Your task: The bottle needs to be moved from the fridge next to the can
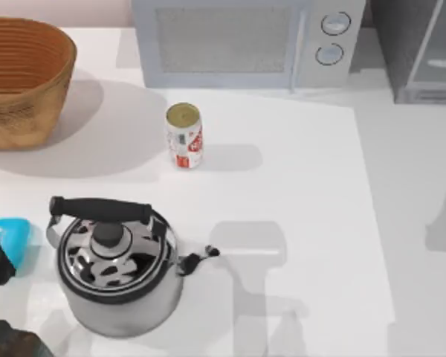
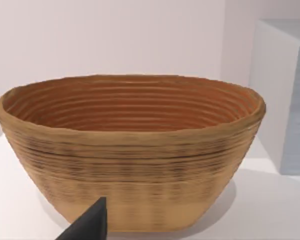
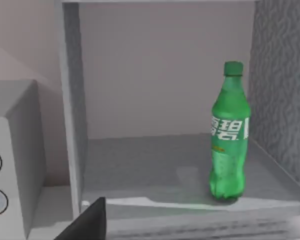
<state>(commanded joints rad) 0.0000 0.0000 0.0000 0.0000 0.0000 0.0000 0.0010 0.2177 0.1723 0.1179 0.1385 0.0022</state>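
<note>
The bottle [image 3: 230, 132] stands upright inside the open fridge [image 3: 70, 125], toward its right wall; the can [image 1: 184, 136] sits on the table [image 1: 297, 186], at 1 o'clock from the kettle [image 1: 115, 268]. I cannot tell how either arm's jaws stand; the left wrist faces the basket [image 2: 130, 175].

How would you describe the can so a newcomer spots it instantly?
Start at the pale grey microwave at the table's back edge. Just in front of it stands the can, upright and alone on the white surface. It is small and white with red markings and a dull gold top, unlike the big steel kettle nearer the front.
</note>
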